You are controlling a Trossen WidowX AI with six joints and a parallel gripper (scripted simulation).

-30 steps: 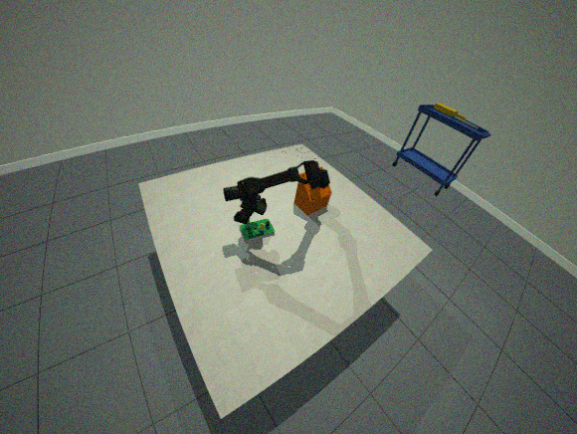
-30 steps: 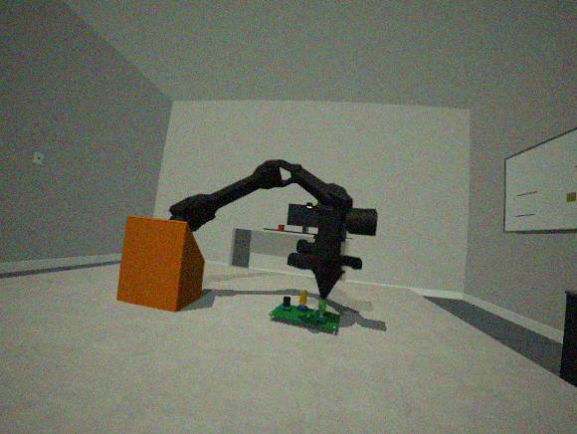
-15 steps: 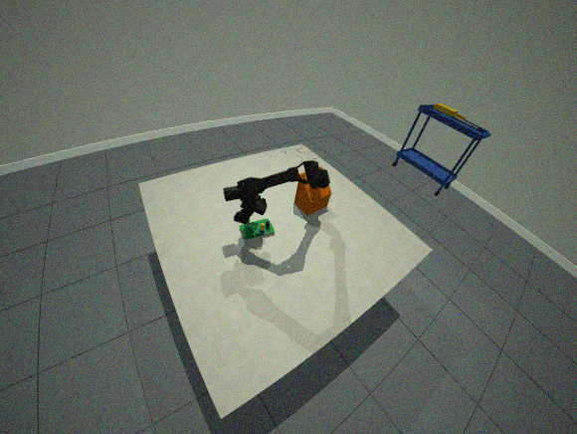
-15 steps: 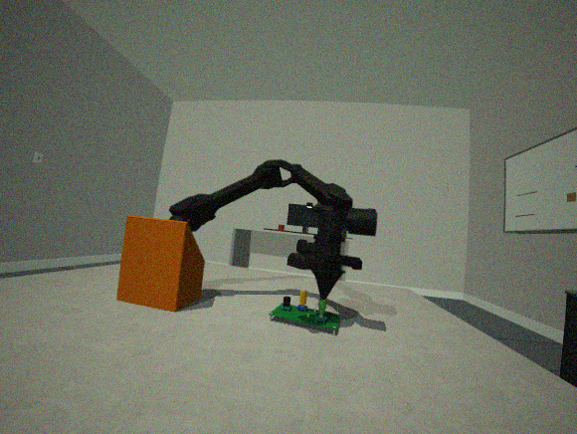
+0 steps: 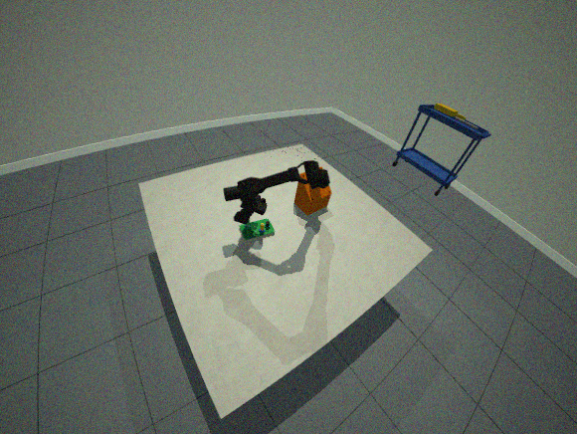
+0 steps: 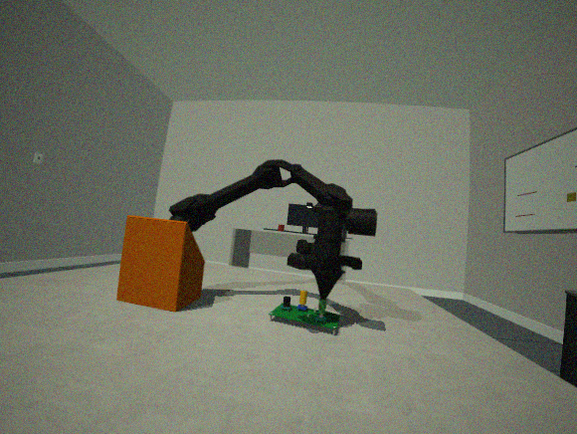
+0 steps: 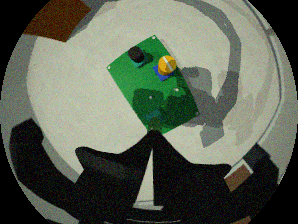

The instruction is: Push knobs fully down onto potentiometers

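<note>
The pincer (image 5: 242,217) (image 6: 323,300) (image 7: 153,133) is closed on nothing, its tip just above or on the green knob (image 6: 322,306), at the six o'clock end of the circuit board (image 5: 270,230) (image 6: 296,315) (image 7: 125,81) in the wrist view; whether they touch is hard to tell there. The step seems to be pressing this knob down: best done straight along the shaft, slowly, tip centred, with no sideways lean that could pry the potentiometer loose, stopping once the knob seats. The yellow knob (image 5: 262,226) (image 6: 302,298) (image 7: 167,65) stands tall toward one o'clock and probably wants the same push next; the black knob (image 6: 287,301) (image 7: 135,54), toward eleven, looks low already. As for containers, only the blue cart (image 5: 427,168) at two o'clock in the top view carries anything: a yellow item (image 5: 446,109) on its upper shelf.
</note>
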